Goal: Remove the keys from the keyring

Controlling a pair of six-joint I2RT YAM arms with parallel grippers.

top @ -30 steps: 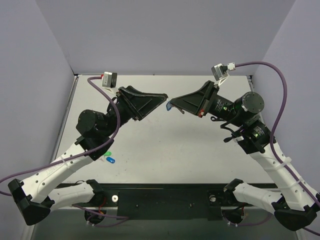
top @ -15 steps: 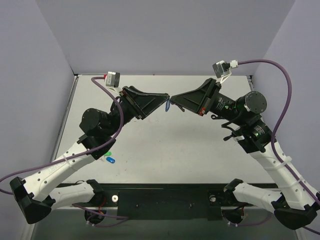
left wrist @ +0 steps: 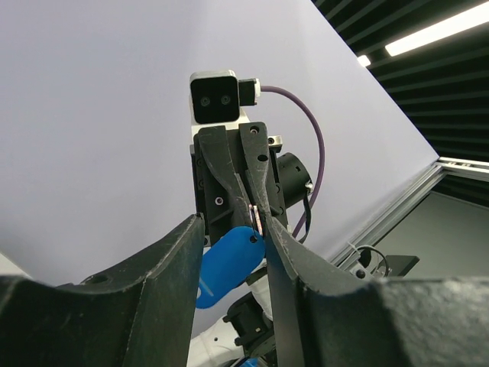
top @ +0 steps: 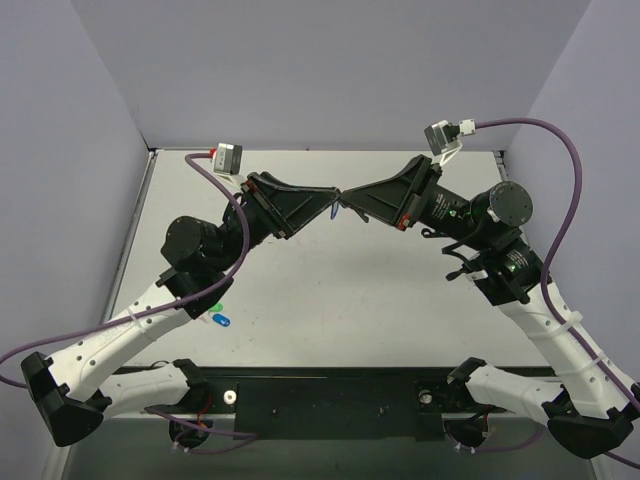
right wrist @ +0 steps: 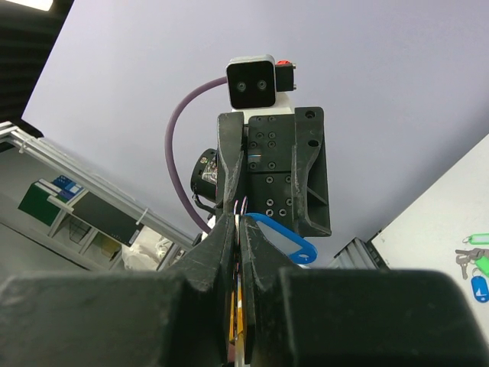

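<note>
Both grippers meet tip to tip in the air above the table's far middle. My right gripper (top: 347, 199) (right wrist: 243, 218) is shut on the keyring's thin metal ring (right wrist: 243, 205), which pokes out past its tips. The light-blue tag (right wrist: 283, 237) hangs from the ring. In the left wrist view the tag (left wrist: 225, 264) sits between my left gripper's (left wrist: 233, 229) (top: 330, 200) spread fingers, which do not clamp it. The ring (left wrist: 256, 222) lies by the tip of its right finger. I cannot make out the small silver key.
A bunch of green and dark blue tags (top: 217, 313) lies on the white table (top: 330, 290) near the left arm; it also shows in the right wrist view (right wrist: 474, 271). Purple walls close the back and both sides.
My left gripper has barely moved and meets the right gripper's tips. The blue tag, visible between them a second ago, is now seen nearly edge-on from above.
</note>
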